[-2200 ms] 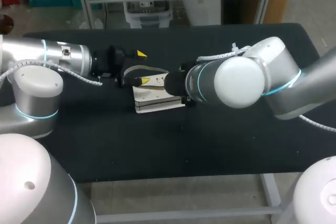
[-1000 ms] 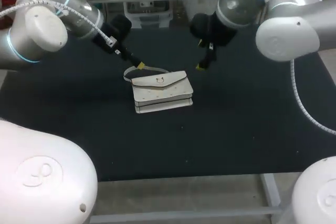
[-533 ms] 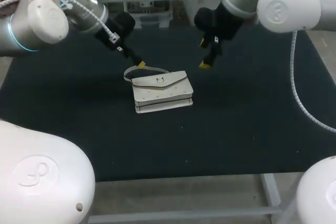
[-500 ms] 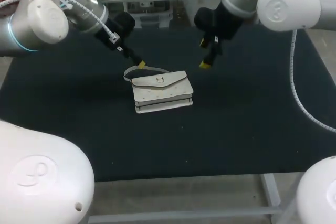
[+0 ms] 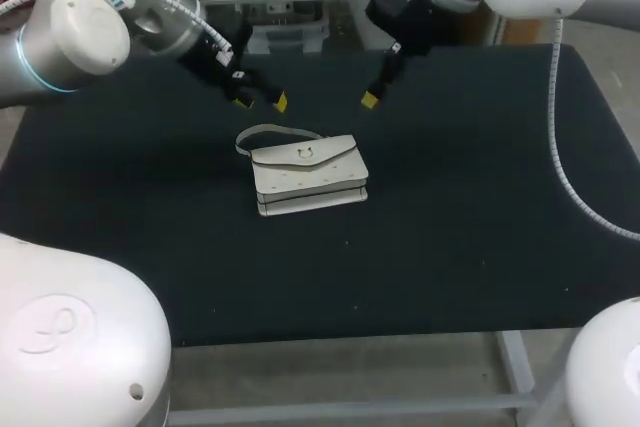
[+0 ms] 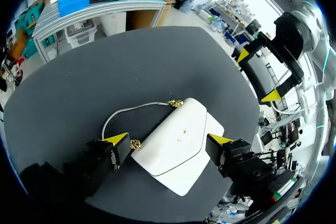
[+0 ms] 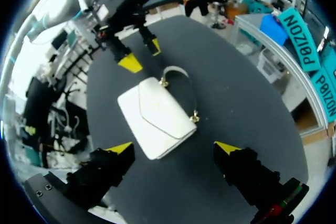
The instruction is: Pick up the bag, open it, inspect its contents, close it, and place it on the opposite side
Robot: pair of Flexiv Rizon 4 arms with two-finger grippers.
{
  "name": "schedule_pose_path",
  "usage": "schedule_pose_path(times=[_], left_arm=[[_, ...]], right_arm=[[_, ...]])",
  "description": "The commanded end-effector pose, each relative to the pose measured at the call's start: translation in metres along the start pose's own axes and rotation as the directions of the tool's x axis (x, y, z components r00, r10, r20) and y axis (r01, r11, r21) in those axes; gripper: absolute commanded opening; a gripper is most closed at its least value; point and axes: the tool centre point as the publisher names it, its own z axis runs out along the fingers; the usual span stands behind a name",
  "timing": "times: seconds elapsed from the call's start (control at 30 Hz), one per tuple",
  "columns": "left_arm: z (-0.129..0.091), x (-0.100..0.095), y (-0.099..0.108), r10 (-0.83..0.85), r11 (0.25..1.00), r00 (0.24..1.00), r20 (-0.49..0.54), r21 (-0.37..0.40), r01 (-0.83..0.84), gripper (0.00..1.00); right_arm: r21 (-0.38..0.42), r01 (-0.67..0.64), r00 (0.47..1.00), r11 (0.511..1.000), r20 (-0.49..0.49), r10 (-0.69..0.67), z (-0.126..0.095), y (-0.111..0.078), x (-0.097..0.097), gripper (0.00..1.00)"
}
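Observation:
A small white bag (image 5: 308, 175) lies flat on the black table (image 5: 480, 247), flap closed, with its thin strap (image 5: 270, 131) looped at its far left. In the head view my left gripper (image 5: 262, 100) hangs open above and behind the bag's left end. My right gripper (image 5: 383, 74) hangs open above and behind its right end. Neither touches the bag. In the left wrist view the bag (image 6: 178, 142) shows far below, between my left gripper's (image 6: 168, 140) spread yellow tips, with my right gripper (image 6: 257, 75) beyond it. The right wrist view shows the bag (image 7: 157, 116) ahead of my right gripper (image 7: 173, 148) and my left gripper (image 7: 143, 55) beyond.
Nothing else lies on the table. Bare black surface spreads to the bag's left, right and front (image 5: 330, 277).
Both grippers have lifted off the bag and drawn back toward the table's far edge, the left one leaving the strap. The bag has stayed where it was.

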Motion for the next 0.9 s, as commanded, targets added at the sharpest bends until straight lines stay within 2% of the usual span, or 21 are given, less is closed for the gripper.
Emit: schedule_pose_path(times=[0.03, 0.07, 0.13, 0.17, 0.23, 0.3, 0.37, 0.4, 0.47, 0.5, 0.53, 0.9], left_arm=[[0.003, 0.004, 0.006, -0.603, 0.797, 0.792, 0.092, 0.060, 0.600, 1.00], [0.004, 0.004, 0.008, -0.633, 0.774, 0.767, 0.102, 0.093, 0.626, 1.00], [0.003, 0.003, 0.015, -0.674, 0.739, 0.734, 0.082, 0.096, 0.667, 1.00], [0.002, 0.002, 0.017, -0.706, 0.708, 0.704, 0.081, 0.129, 0.695, 1.00], [0.002, 0.000, 0.021, -0.745, 0.665, 0.665, 0.056, 0.136, 0.734, 1.00], [0.003, -0.001, 0.025, -0.773, 0.629, 0.631, 0.056, 0.184, 0.755, 1.00], [0.005, 0.000, 0.029, -0.791, 0.608, 0.610, 0.052, 0.175, 0.774, 1.00], [0.008, 0.001, 0.031, -0.819, 0.567, 0.570, 0.070, 0.252, 0.784, 1.00], [0.011, 0.001, 0.033, -0.838, 0.541, 0.542, 0.069, 0.239, 0.806, 1.00], [0.012, 0.000, 0.035, -0.847, 0.524, 0.522, 0.095, 0.312, 0.793, 1.00], [0.012, 0.000, 0.035, -0.847, 0.524, 0.522, 0.095, 0.312, 0.793, 1.00], [0.012, 0.000, 0.035, -0.847, 0.524, 0.522, 0.095, 0.312, 0.793, 1.00]], right_arm=[[-0.009, -0.496, 0.863, 0.869, -0.115, 0.491, -0.001, 0.001, -0.003, 1.00], [0.005, -0.514, 0.850, 0.858, -0.128, 0.511, 0.001, 0.000, -0.002, 1.00], [-0.013, -0.569, 0.816, 0.822, -0.134, 0.563, 0.003, -0.004, -0.003, 1.00], [-0.011, -0.592, 0.801, 0.806, -0.123, 0.586, 0.003, -0.006, -0.003, 1.00], [-0.026, -0.629, 0.775, 0.777, -0.092, 0.625, 0.005, -0.009, -0.003, 1.00], [-0.058, -0.655, 0.754, 0.753, 0.006, 0.656, 0.006, -0.011, -0.001, 1.00], [-0.080, -0.673, 0.736, 0.736, 0.034, 0.676, 0.003, -0.014, 0.002, 1.00], [-0.102, -0.683, 0.717, 0.723, 0.097, 0.691, 0.003, -0.016, 0.004, 1.00], [-0.117, -0.701, 0.704, 0.703, 0.036, 0.709, 0.001, -0.020, 0.008, 1.00], [-0.126, -0.702, 0.706, 0.701, -0.001, 0.708, 0.001, -0.023, 0.010, 1.00], [-0.130, -0.688, 0.722, 0.714, -0.031, 0.691, 0.002, -0.027, 0.013, 1.00], [-0.130, -0.688, 0.722, 0.714, -0.031, 0.691, 0.002, -0.027, 0.013, 1.00]])
